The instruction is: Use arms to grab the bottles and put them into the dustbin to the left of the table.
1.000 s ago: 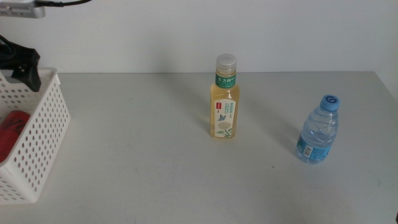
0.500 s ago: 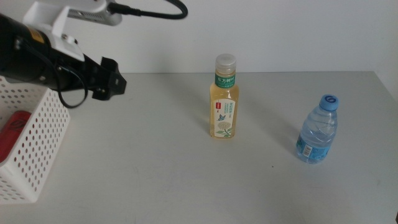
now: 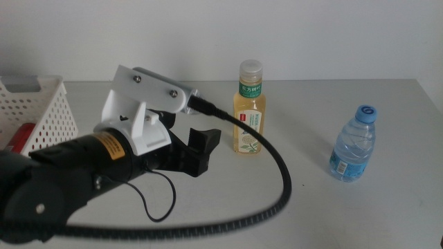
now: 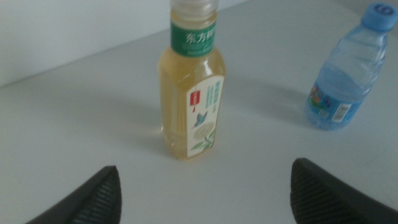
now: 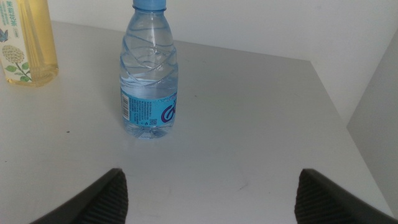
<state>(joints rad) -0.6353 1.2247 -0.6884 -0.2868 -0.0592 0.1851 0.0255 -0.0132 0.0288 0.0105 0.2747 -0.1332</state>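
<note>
The pale-yellow tea bottle (image 3: 250, 111) stands upright at the table's middle back. My left gripper (image 3: 199, 149) is just left of it, open and empty, and apart from it. In the left wrist view the tea bottle (image 4: 191, 93) stands ahead of the wide-spread left gripper (image 4: 205, 168). The blue-capped water bottle (image 3: 354, 145) stands upright at the right. The right wrist view shows the water bottle (image 5: 149, 74) ahead of my open, empty right gripper (image 5: 211, 177), which is out of the middle view. A red can (image 3: 26, 133) lies inside the white dustbin (image 3: 48, 104) at the left.
My left arm's white housing (image 3: 142, 114) and black cable (image 3: 277, 180) cover the table's left front. The grey table (image 3: 311, 207) ends at the right just past the water bottle. A white wall stands behind.
My left arm has swung from over the dustbin to the right, toward the tea bottle, and now fills the left foreground. Both bottles stay put.
</note>
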